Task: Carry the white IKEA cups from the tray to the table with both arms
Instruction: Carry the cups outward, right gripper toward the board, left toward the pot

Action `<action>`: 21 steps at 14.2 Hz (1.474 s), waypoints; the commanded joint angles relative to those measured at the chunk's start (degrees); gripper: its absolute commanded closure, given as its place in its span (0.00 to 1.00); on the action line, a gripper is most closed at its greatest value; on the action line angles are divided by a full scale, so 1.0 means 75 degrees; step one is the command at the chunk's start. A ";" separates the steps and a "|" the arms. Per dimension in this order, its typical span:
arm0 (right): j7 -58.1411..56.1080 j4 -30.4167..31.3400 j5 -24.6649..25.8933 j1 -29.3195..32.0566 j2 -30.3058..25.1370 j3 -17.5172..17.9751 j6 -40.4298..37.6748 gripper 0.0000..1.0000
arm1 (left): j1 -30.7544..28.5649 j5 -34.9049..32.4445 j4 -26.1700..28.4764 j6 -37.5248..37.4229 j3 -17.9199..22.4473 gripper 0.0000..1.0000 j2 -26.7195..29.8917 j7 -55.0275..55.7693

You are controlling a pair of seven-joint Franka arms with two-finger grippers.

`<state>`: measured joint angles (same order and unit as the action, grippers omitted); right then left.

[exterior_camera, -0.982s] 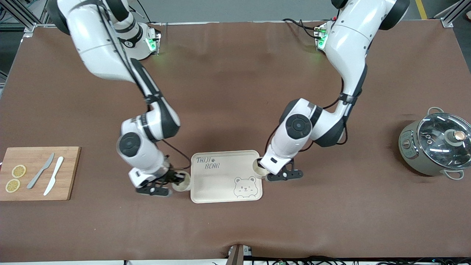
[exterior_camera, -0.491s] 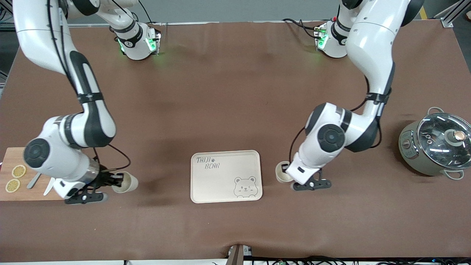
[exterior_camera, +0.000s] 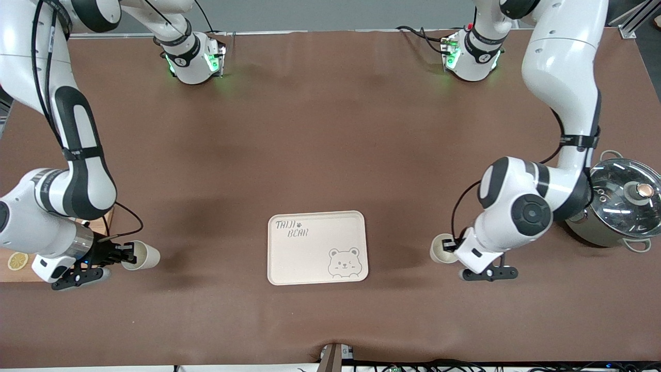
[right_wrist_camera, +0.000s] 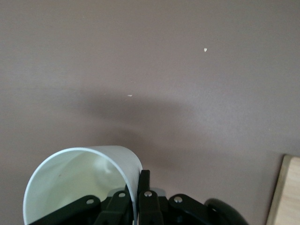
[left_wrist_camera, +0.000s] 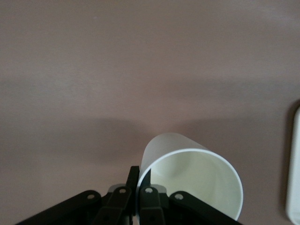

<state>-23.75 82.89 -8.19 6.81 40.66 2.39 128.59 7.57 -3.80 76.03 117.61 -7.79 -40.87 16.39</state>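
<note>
My right gripper (exterior_camera: 125, 253) is shut on the rim of one white cup (exterior_camera: 143, 256), held tilted over the brown mat between the cutting board and the tray. In the right wrist view the cup (right_wrist_camera: 75, 183) is pinched by the wall in the gripper (right_wrist_camera: 138, 186). My left gripper (exterior_camera: 450, 247) is shut on the rim of the other white cup (exterior_camera: 440, 249), over the mat between the tray and the pot. In the left wrist view that cup (left_wrist_camera: 197, 176) is pinched in the gripper (left_wrist_camera: 142, 180).
A cream bear-printed tray (exterior_camera: 316, 247) lies at the middle, its edge in the left wrist view (left_wrist_camera: 294, 173). A wooden cutting board (exterior_camera: 15, 271) with a lemon slice (exterior_camera: 17, 260) is mostly hidden under the right arm. A lidded pot (exterior_camera: 614, 206) stands at the left arm's end.
Both arms have swung away from the tray, each carrying its cup: the right toward the cutting board, the left toward the pot.
</note>
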 commanded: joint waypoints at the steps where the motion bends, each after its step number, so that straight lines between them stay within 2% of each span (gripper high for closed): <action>1: -0.0384 -0.0001 -0.0185 0.0170 0.0414 0.0139 0.0479 1.00 | -0.0526 -0.0196 0.0163 -0.0178 -0.0075 1.00 0.0094 -0.0729; 4: -0.0384 -0.0001 -0.0185 0.0158 0.0695 0.0139 0.0878 1.00 | -0.1194 -0.0102 0.0175 -0.0154 -0.0075 1.00 -0.0127 -0.1773; 10: -0.0396 -0.0001 -0.0185 0.0158 0.0837 0.0139 0.1078 1.00 | -0.1735 -0.0208 0.0187 0.0219 -0.0063 1.00 -0.0620 -0.2361; 11: -0.0384 -0.0001 -0.0197 0.0158 0.0848 0.0139 0.1078 0.93 | -0.1805 -0.0231 0.0187 0.0337 -0.0052 1.00 -0.0725 -0.2408; 12: -0.0361 -0.0001 -0.0220 0.0158 0.0849 0.0139 0.1078 0.21 | -0.1899 -0.0312 0.0187 0.0454 -0.0063 1.00 -0.0796 -0.2420; 13: -0.0337 -0.0001 -0.0278 0.0170 0.0849 0.0139 0.1078 0.00 | -0.1934 -0.0383 0.0175 0.0536 -0.0063 1.00 -0.0866 -0.2432; 17: -0.0302 -0.0024 -0.0478 0.0170 0.0849 0.0139 0.1055 0.00 | -0.1900 -0.0372 0.0187 0.0549 -0.0063 1.00 -0.0925 -0.2339; 19: -0.0302 -0.0071 -0.0466 0.0170 0.0837 0.0139 0.0996 0.00 | -0.1934 -0.0372 0.0175 0.0560 -0.0063 0.49 -0.0937 -0.2384; 20: -0.0290 -0.0106 -0.0466 0.0170 0.0802 0.0139 0.0961 0.00 | -0.1923 -0.0372 0.0175 0.0561 -0.0063 0.14 -0.0937 -0.2397; 21: -0.0290 -0.0199 -0.0443 0.0170 0.0778 0.0127 0.0891 0.00 | -0.1923 -0.0372 0.0175 0.0561 -0.0063 0.00 -0.0902 -0.2385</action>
<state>-25.16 82.76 -10.42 6.98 46.86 2.39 136.48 -6.58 -5.07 77.31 121.27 -7.94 -47.72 -1.30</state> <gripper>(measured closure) 0.181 0.727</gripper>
